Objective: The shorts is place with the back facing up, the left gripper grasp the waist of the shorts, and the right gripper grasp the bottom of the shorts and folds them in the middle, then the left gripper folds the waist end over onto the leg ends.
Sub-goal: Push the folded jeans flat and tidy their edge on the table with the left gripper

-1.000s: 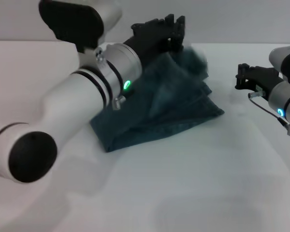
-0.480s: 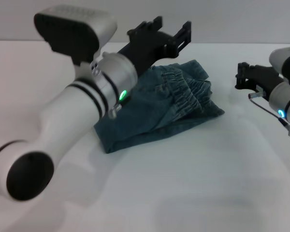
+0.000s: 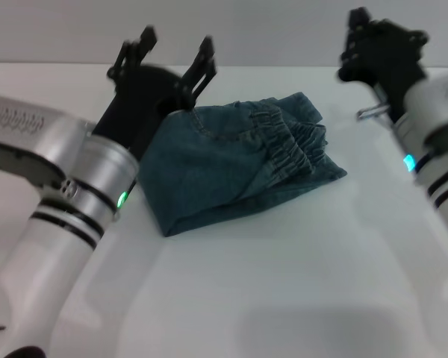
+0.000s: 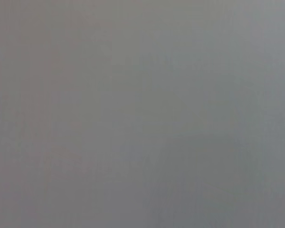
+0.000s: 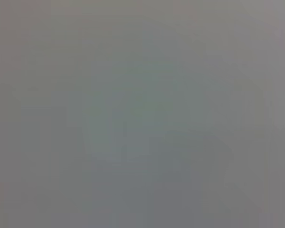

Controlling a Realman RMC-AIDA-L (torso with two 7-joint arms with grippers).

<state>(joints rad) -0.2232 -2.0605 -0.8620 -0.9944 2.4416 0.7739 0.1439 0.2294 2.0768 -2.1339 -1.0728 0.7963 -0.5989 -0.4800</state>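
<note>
The shorts (image 3: 231, 160) lie folded into a compact bundle on the white desk (image 3: 284, 283), a little toward the far edge and between the two arms. The waist (image 3: 295, 142), its gathered elastic band showing, rests on top toward the robot's right side of the bundle, laid over the layers beneath; the leg ends are not separately visible, so they are presumably under that fold. The bundle's long axis runs roughly from the near left to the far right.

The left gripper (image 3: 164, 56) hangs just beyond the bundle's far left corner, its prongs spread apart and holding nothing. It is clearly the nearer of the two, the denim lying just on its right and toward the robot. The right gripper (image 3: 381, 45) is raised well apart from the shorts on the right, above the far edge of the desk; its prongs are pressed together.

Judging by the lay of the cloth, both folds look complete, so nothing seems left but to clear the arms.

No brand, label or writing can be read; the print is hidden. Both wrist views show only blank grey.
</note>
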